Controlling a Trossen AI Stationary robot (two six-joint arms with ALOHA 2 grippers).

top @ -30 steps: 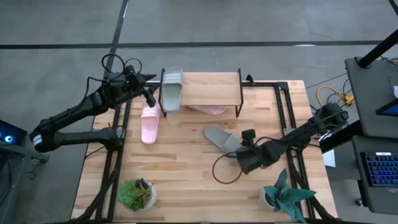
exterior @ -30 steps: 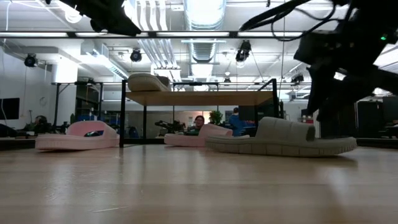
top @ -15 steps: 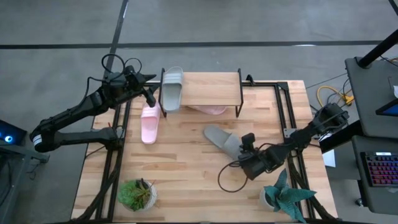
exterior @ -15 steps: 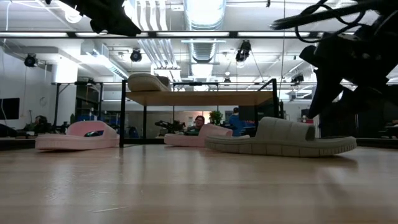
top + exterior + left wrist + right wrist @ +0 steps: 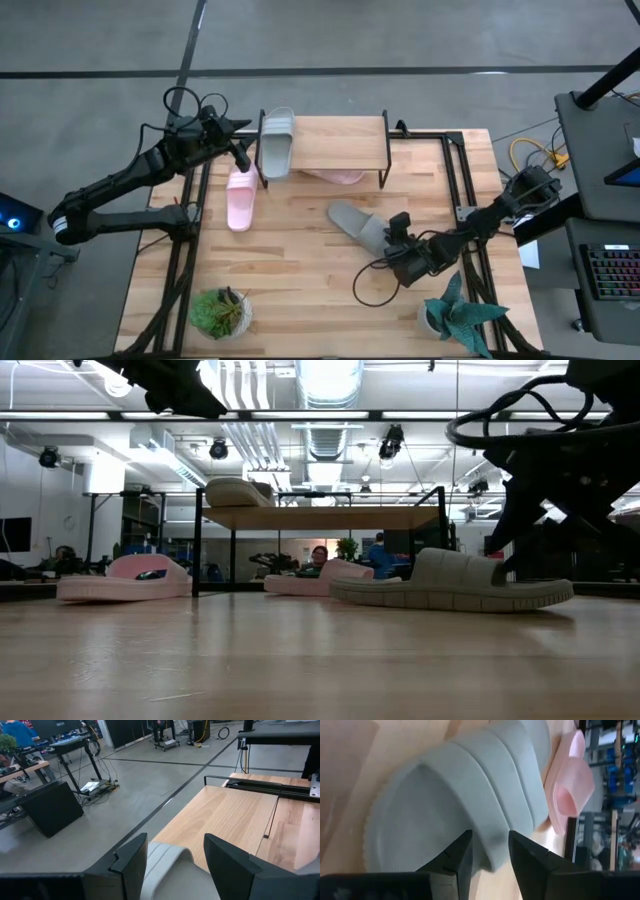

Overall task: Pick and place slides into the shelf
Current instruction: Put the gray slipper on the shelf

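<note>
Shelf top: the low wooden-plank shelf (image 5: 335, 143) carries one pale grey ribbed foam slide (image 5: 276, 143).
Left end effector (image 5: 172, 865): fingers apart, in the air short of that slide.
Right end effector (image 5: 487, 855): fingers apart, at the second pale grey foam slide (image 5: 359, 224) on the bench.

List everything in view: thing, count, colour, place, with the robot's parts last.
Grey slides: 2; one on the shelf's left end, one on the table right of centre.
Pink slides: 2; one on the table left of the shelf, one under the shelf.
Shelf: 1, light wood top, black frame, table's far side.
Plants: 2; green near-left corner, teal near-right corner.
Table: 1, wood.
Left gripper: open, short of the shelved grey slide.
Right gripper: open, at the grey slide on the table.
</note>
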